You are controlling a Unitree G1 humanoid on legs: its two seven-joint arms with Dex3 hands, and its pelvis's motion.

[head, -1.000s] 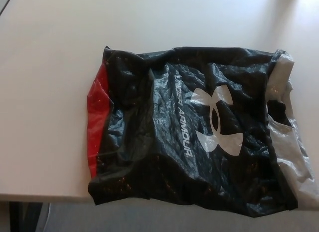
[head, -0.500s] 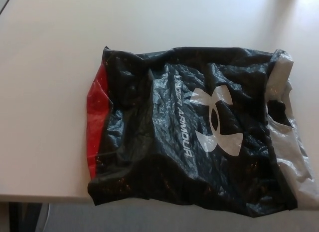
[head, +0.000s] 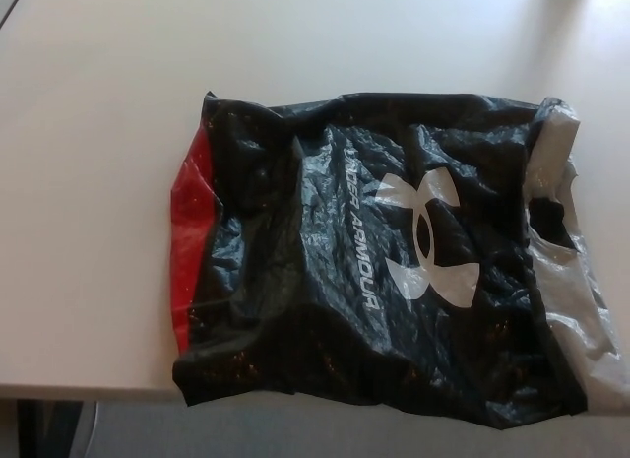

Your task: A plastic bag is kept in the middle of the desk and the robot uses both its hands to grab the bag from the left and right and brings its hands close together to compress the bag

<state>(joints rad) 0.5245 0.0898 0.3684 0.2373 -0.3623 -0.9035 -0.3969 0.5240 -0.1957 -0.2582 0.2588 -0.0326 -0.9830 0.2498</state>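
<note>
A crumpled black plastic bag (head: 384, 261) lies spread flat on the pale tabletop (head: 98, 133), its near edge overhanging the front. Neither robot hand is in view, so nothing is grasped; the compressing is not yet begun.

Single head view, camera above the desk (head: 98, 133), facing steeply downward, close range, plastic bag (head: 374, 261) filling most of the frame, near desk edge along the bottom, no second view.

Desk (head: 98, 182): pale, smooth top, brighter glare at far right.
Floor (head: 128, 428): grey, below desk's near edge.
</note>
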